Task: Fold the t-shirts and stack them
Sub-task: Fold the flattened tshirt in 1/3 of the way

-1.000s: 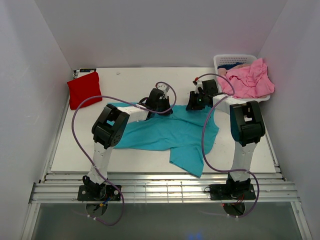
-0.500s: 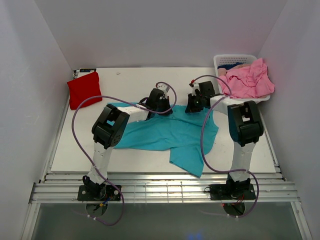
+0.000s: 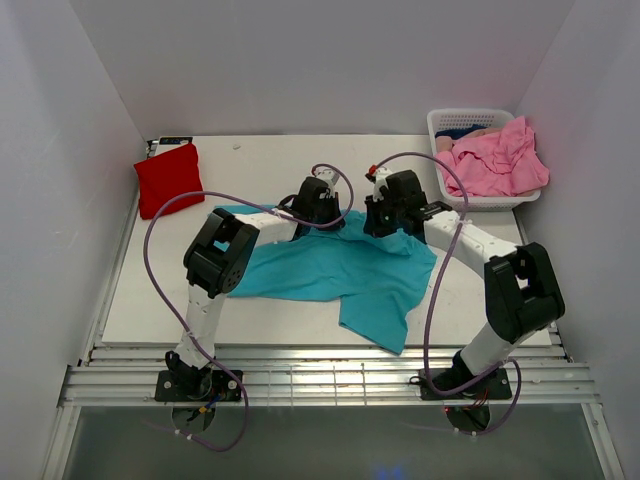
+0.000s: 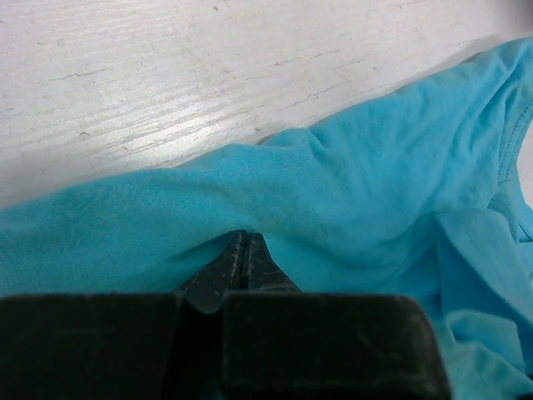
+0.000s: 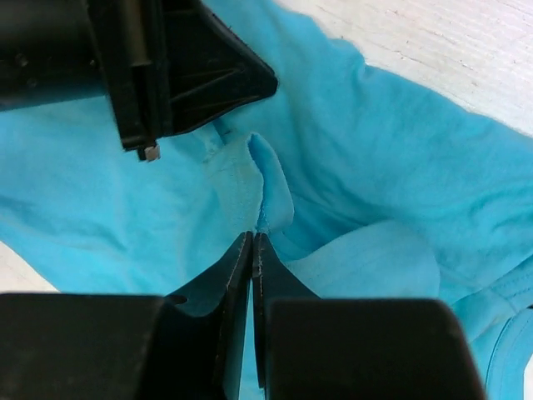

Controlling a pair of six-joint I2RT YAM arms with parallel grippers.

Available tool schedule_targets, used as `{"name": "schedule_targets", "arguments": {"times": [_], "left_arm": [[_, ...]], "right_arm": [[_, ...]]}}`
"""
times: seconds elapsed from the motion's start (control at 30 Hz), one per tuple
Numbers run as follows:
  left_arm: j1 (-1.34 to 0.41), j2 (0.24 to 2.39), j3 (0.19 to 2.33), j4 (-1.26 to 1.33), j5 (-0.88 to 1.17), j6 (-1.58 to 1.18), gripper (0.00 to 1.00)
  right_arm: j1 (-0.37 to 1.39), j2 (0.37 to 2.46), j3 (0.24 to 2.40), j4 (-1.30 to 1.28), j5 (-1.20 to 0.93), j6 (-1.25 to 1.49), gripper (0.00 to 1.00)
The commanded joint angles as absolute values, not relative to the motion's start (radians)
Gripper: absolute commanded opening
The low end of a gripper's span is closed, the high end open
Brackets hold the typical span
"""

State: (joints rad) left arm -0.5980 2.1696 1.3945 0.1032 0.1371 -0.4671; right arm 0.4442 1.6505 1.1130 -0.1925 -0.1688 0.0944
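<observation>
A teal t-shirt (image 3: 340, 268) lies spread and rumpled across the middle of the table. My left gripper (image 3: 330, 218) sits at the shirt's far edge, left of centre. Its jaws are shut, tips (image 4: 244, 236) pinching a raised ridge of teal fabric (image 4: 350, 183). My right gripper (image 3: 383, 226) is at the far edge just to the right. It is shut (image 5: 252, 237) on a small upright fold of the same shirt (image 5: 271, 187). A folded red t-shirt (image 3: 168, 178) rests at the far left. Pink t-shirts (image 3: 497, 160) are heaped in the basket.
A white slotted basket (image 3: 470, 115) stands at the table's far right corner, with pink fabric spilling over its front rim. In the right wrist view the left gripper's black body (image 5: 166, 75) is close by. White walls enclose the table on three sides.
The right gripper has shut on a fold at the teal shirt's far edge and moved up and left; its elbow has swung out to the right. The left arm has stayed put.
</observation>
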Motion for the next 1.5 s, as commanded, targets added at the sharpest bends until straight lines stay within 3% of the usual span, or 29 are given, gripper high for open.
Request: {"name": "schedule_targets", "arguments": {"times": [0.0, 0.43, 0.7, 0.8, 0.93, 1.2, 1.47], "left_arm": [[-0.601, 2.129, 1.420, 0.064, 0.114, -0.448, 0.00], [-0.601, 2.123, 1.419, 0.063, 0.107, -0.439, 0.00], [-0.601, 2.131, 1.424, 0.061, 0.109, -0.440, 0.00], [-0.601, 2.126, 1.425, 0.060, 0.103, -0.439, 0.00], [-0.601, 2.121, 1.430, 0.045, 0.091, -0.431, 0.00], [-0.601, 2.103, 1.411, 0.035, 0.063, -0.423, 0.00], [-0.601, 2.091, 1.404, 0.037, 0.040, -0.414, 0.00]], "right_arm": [[0.471, 1.599, 1.040, -0.239, -0.104, 0.106, 0.08], [0.583, 1.488, 0.847, -0.308, -0.121, 0.229, 0.09], [0.600, 1.381, 0.942, -0.316, 0.041, 0.222, 0.34], [0.598, 1.413, 0.980, -0.311, 0.152, 0.215, 0.38], [0.584, 1.505, 1.037, -0.292, 0.256, 0.210, 0.37], [0.548, 1.735, 1.106, -0.172, 0.247, 0.152, 0.28], [0.546, 1.643, 1.089, -0.323, 0.305, 0.181, 0.18]]}}
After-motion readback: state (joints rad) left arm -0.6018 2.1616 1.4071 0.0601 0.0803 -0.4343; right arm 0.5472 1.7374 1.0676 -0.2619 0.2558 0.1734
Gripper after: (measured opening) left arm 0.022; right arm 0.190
